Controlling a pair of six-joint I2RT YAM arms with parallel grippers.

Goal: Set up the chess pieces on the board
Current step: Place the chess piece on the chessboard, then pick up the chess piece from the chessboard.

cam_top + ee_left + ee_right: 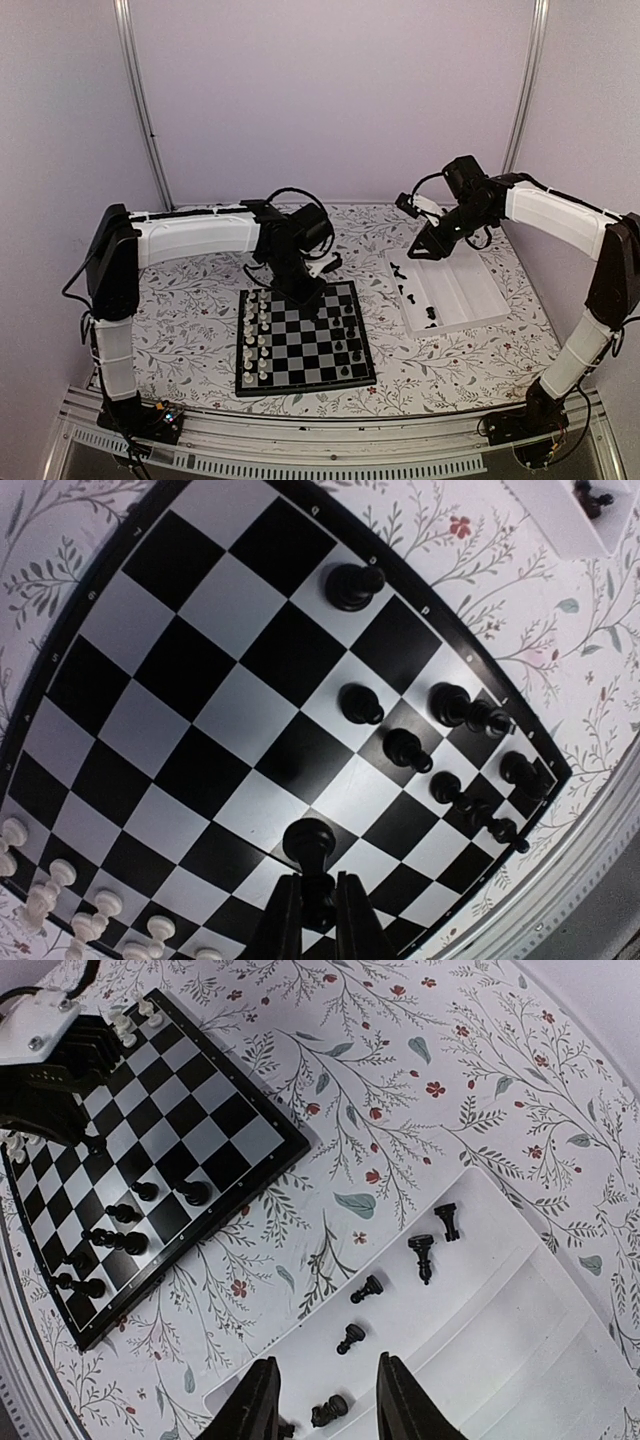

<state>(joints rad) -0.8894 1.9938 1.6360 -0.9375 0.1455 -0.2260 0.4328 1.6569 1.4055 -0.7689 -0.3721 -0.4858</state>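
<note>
The board lies near the table's front with white chessmen along its left side and several black chess pieces along its right side. My left gripper is shut on a tall black chess piece, holding it just above the board near its middle. My right gripper is open and empty above the white tray, where several black pieces lie on their sides, one between the fingers below. More black pieces stand near the board's corner in the left wrist view.
The white ridged tray sits right of the board on the floral tablecloth. White chessmen stand in rows on the board's left side. The left arm reaches over the board's back edge.
</note>
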